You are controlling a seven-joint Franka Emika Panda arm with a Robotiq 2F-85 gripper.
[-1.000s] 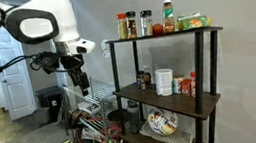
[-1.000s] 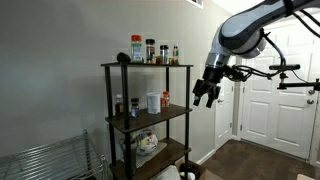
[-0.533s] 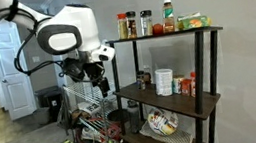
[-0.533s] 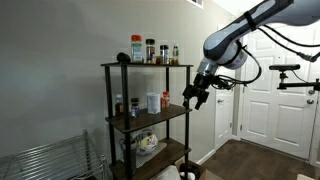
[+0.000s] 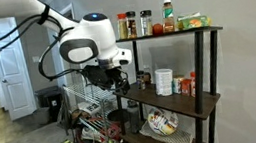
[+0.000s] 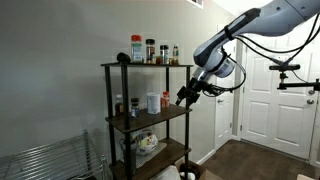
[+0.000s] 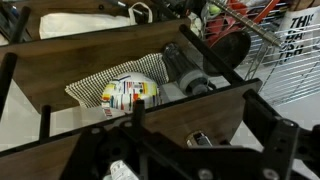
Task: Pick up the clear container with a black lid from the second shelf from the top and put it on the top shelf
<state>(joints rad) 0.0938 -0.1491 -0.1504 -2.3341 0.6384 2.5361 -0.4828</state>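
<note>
Gripper point(image 5: 119, 81) empty, jaws apart. Jar point(image 5: 145, 79) stands upright on second shelf point(image 5: 158, 99), at 3 o'clock from gripper, near but not touching.

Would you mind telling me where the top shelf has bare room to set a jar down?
Only a narrow bare strip at the end of the top shelf nearest the gripper, beside the spice jars. The rest is crowded with a bottle and packets.

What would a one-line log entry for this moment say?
phase: pre-grasp | gripper: open, empty, beside second shelf | clear container: on second shelf, untouched
</note>
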